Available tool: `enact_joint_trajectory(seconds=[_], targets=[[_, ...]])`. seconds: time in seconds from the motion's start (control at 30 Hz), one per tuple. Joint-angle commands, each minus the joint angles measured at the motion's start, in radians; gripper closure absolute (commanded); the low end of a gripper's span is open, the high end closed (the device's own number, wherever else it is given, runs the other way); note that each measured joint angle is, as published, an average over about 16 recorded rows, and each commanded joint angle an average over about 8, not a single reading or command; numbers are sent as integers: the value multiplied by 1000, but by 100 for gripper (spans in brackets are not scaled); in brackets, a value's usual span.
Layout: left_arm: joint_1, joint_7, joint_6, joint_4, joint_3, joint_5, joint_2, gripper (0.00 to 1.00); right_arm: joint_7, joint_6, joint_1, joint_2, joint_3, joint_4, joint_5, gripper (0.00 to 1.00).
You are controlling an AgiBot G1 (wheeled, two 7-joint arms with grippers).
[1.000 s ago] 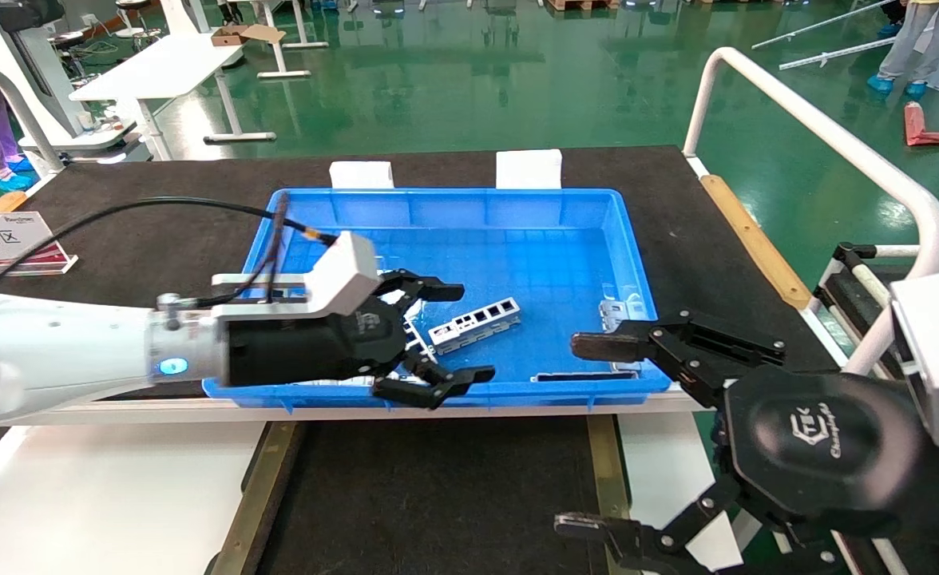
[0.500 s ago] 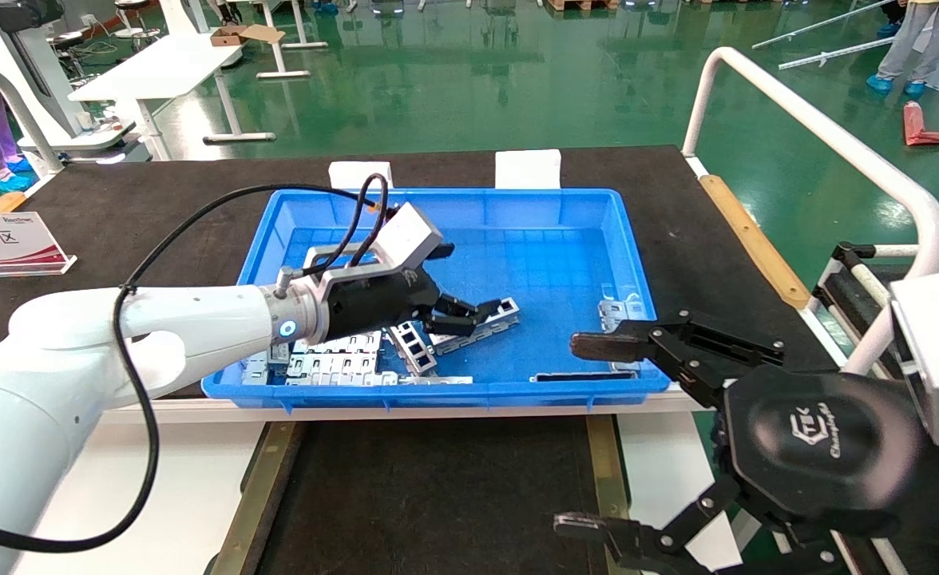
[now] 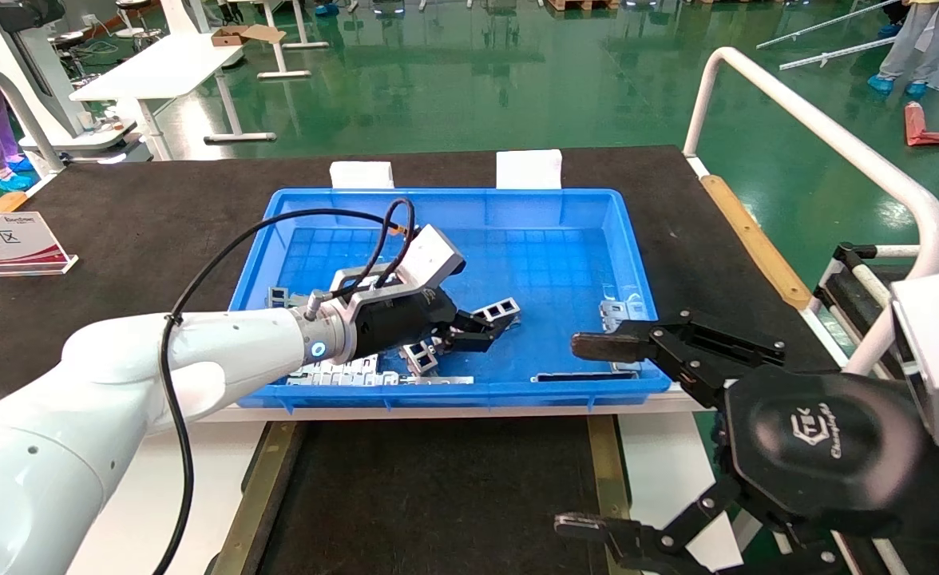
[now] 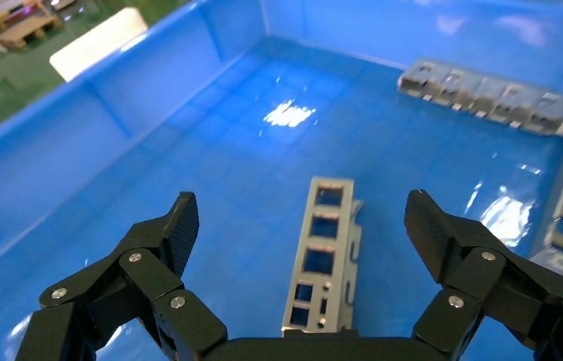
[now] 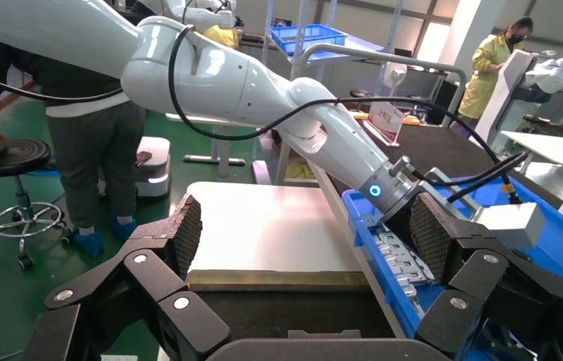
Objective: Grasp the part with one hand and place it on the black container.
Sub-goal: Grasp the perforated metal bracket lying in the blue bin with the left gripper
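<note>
The black container (image 3: 437,495) lies nearest the robot, a broad matte surface with brass-coloured strips down its long sides and plenty of bare room for setting something down. Just beyond it sits the blue crate (image 3: 637,271), its raised front wall standing between the parts and that surface, so anything lifted out must clear that rim before coming back toward the robot.

The left gripper (image 4: 304,229) hovers well above the crate floor, fingers spread wide over the part (image 4: 323,252) (the ladder-like strip with the square windows). The part lies flat on the crate floor, lengthwise below the gap between the two fingers (image 4: 177,226), not touching either one as far as I can see. That line-up looks meant to pinch it across its narrow width.

Other grey strips (image 4: 488,94) lie close by near the front wall, but none shows between the fingers, so closing should catch nothing else.

The right gripper (image 3: 597,431) hangs spread open near the crate's right front corner, idle.
</note>
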Motion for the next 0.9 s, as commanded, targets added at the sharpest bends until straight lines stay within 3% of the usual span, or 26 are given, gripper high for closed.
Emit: enact_joint_trajectory(seconds=[0.03,0.1,0.3,0.33,0.37,0.9], targets=[[9,-17,-24,-14,22,-6,0,0,0,0,0,0,0,0,0,1],[15,-34,-47,-22,43,-16,0,13,0,0,0,0,0,0,0,19],[26,-75,-96,-40,100,-49,-2,88,0,0,0,0,0,0,0,93],[27,-80,-103,-42,109,-54,-2,97,0,0,0,0,0,0,0,99],[28,-85,-108,-43,118,-60,-2,100,0,0,0,0,0,0,0,100],[29,-120,-161,-51,228,-144,-5,100,0,0,0,0,-1,0,1,100]])
